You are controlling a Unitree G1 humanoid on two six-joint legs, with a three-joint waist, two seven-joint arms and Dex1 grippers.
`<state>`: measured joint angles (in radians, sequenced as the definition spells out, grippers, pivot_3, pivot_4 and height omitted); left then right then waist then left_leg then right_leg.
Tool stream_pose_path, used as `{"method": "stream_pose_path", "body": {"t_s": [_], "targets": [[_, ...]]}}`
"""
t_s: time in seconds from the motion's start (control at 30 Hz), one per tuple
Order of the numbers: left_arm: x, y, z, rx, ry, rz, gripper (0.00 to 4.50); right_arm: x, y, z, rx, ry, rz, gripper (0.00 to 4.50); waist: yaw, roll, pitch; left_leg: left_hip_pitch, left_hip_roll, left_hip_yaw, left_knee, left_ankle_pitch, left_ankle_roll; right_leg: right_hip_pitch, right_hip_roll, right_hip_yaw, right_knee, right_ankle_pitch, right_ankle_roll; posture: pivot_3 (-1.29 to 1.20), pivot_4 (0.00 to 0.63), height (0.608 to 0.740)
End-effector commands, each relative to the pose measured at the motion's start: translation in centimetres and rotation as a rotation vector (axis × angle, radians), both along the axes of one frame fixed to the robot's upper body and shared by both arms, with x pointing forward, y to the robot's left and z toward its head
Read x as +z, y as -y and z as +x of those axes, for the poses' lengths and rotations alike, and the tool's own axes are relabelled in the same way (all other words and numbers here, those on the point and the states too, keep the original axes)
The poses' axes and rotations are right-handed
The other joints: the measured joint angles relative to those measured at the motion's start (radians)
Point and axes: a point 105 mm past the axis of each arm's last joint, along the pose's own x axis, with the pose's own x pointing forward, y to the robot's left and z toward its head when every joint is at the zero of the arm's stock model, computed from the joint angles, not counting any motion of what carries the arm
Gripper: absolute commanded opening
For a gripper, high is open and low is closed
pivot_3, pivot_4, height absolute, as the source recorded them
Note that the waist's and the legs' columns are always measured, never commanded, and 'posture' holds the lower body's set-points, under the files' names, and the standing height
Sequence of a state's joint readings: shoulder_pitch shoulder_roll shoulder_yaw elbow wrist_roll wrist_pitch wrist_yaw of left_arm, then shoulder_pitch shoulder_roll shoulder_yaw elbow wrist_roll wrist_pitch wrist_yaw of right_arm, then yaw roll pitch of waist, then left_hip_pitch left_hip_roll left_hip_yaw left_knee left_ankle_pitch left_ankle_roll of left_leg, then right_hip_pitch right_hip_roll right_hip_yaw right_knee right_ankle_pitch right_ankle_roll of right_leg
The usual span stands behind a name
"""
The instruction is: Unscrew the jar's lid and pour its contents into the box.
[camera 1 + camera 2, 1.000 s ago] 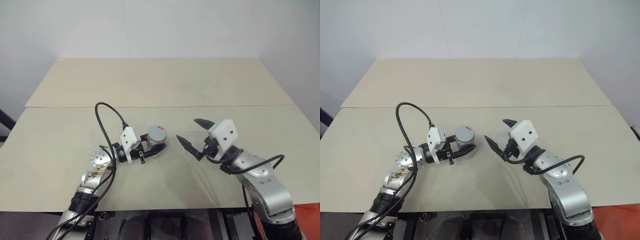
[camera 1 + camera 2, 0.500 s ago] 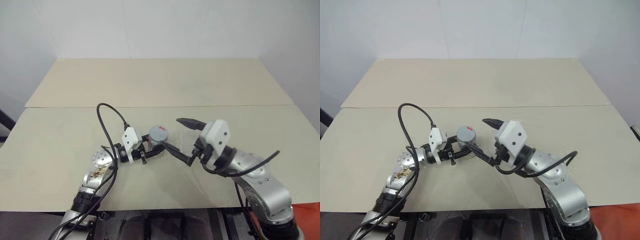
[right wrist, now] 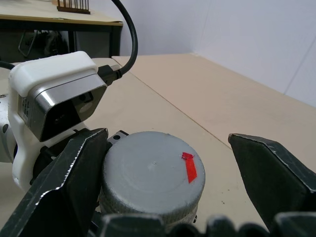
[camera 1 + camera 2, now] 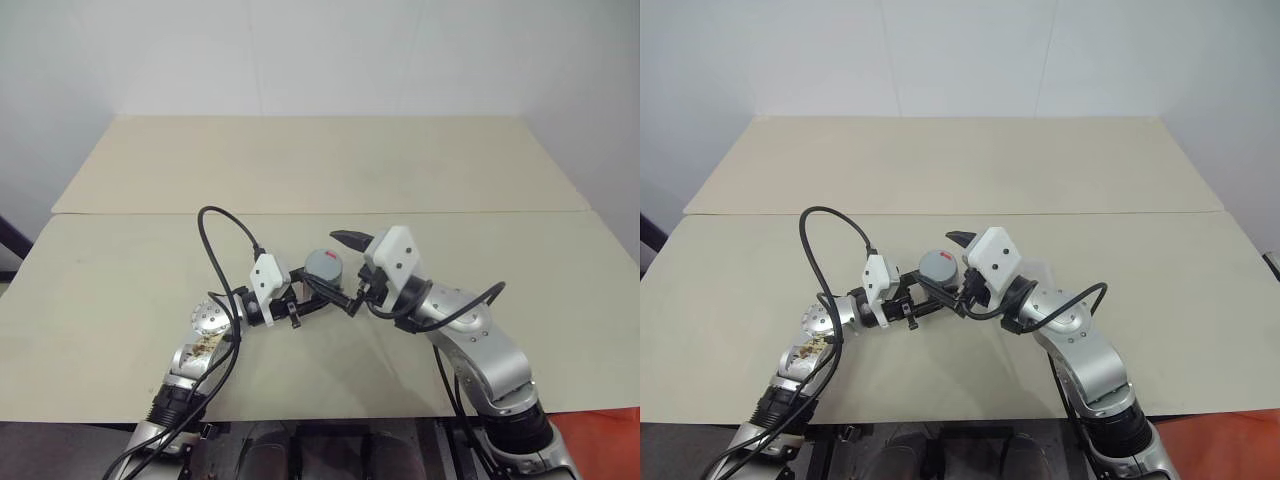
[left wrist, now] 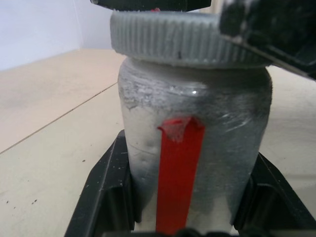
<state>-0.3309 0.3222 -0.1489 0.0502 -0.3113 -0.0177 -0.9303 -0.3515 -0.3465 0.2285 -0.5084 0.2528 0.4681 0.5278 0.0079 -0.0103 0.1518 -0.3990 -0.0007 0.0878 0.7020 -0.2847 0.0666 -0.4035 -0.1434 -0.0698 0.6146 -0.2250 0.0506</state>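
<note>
- Jar (image 5: 195,148) upright near table (image 4: 300,170) centre, clamped at its lower body by L gripper (image 4: 312,297); a black finger (image 5: 106,192) pressed on each side in L wrist view, so L jaws are closed on the jar.
- Jar wall looks greyish/frosted w/ a vertical red strip down the front; contents can't be made out.
- Lid (image 3: 153,173) on the jar, grey, ribbed edge, small red mark on top toward its 3 o'clock in R wrist view.
- R gripper (image 4: 348,270) at lid height, jaws spread wide, one finger either side of the lid.
- In R wrist view one R finger (image 3: 74,173) is right up against the lid's edge; can't tell if it touches. Other finger (image 3: 274,173) stands well clear of the lid.
- Head views: L gripper reaches the jar from about 8 o'clock, R gripper from about 4 o'clock; the two wrists are close together around the jar.
- L wrist's white camera block (image 3: 54,98) sits just beside the lid in R wrist view, black cable (image 4: 215,245) looping up from it.
- Table: two pale wood tops w/ a seam across; jar is on the nearer one, just past the seam toward 6 o'clock.
- Box: a faint clear outline at the jar's 3 o'clock, under the R arm; too faint to be sure.
</note>
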Motion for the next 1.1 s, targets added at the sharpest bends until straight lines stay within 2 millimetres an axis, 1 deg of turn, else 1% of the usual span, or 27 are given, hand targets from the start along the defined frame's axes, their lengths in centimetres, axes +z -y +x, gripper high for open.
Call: {"method": "stream_pose_path", "body": {"t_s": [0.03,0.47,0.7,0.83,1.0,1.1], "targets": [[1.0,0.3,-0.5,-0.011,0.049,-0.012,1.96,1.1,1.5,-0.2,-0.025,0.054,0.013,4.47,0.000,0.000,0.000,0.000,0.000,0.000,0.000,0.000,0.000,0.000,0.000,0.000,0.000,0.000,0.000,0.00,0.150,0.740],[1.0,-0.3,0.0,-0.012,0.052,0.004,1.96,0.7,5.0,-0.7,-0.109,0.050,-0.033,4.47,0.002,0.000,0.000,0.000,0.000,0.000,0.000,0.000,0.000,0.000,0.000,0.000,-0.001,0.000,0.000,0.00,0.150,0.740],[0.9,-0.4,0.1,-0.015,0.049,0.004,1.96,0.6,6.0,-0.5,-0.143,0.050,-0.051,4.47,0.001,0.000,0.000,0.000,0.000,0.000,0.000,0.000,0.000,0.000,0.000,0.000,-0.001,0.000,0.000,0.00,0.150,0.740],[0.8,-0.5,0.1,-0.013,0.045,0.004,1.96,0.3,5.9,-0.8,-0.128,0.045,-0.070,4.47,0.002,0.000,0.000,0.000,0.000,0.000,0.000,0.000,0.000,0.000,0.000,0.000,-0.001,0.000,0.000,0.00,0.150,0.740],[0.8,-0.6,0.0,-0.006,0.045,0.006,1.96,0.2,5.1,-2.4,-0.024,0.031,-0.091,4.47,0.004,0.000,0.000,0.000,0.000,0.000,0.000,0.000,0.000,0.000,0.000,0.000,-0.002,0.000,0.000,0.00,0.150,0.740],[0.8,-0.5,0.0,-0.004,0.045,0.004,1.96,0.4,4.2,-3.2,0.046,0.008,-0.073,4.47,0.003,0.000,0.000,0.000,0.000,0.000,0.000,0.000,0.000,0.000,0.000,0.000,-0.002,0.000,0.000,0.00,0.150,0.740]]}}
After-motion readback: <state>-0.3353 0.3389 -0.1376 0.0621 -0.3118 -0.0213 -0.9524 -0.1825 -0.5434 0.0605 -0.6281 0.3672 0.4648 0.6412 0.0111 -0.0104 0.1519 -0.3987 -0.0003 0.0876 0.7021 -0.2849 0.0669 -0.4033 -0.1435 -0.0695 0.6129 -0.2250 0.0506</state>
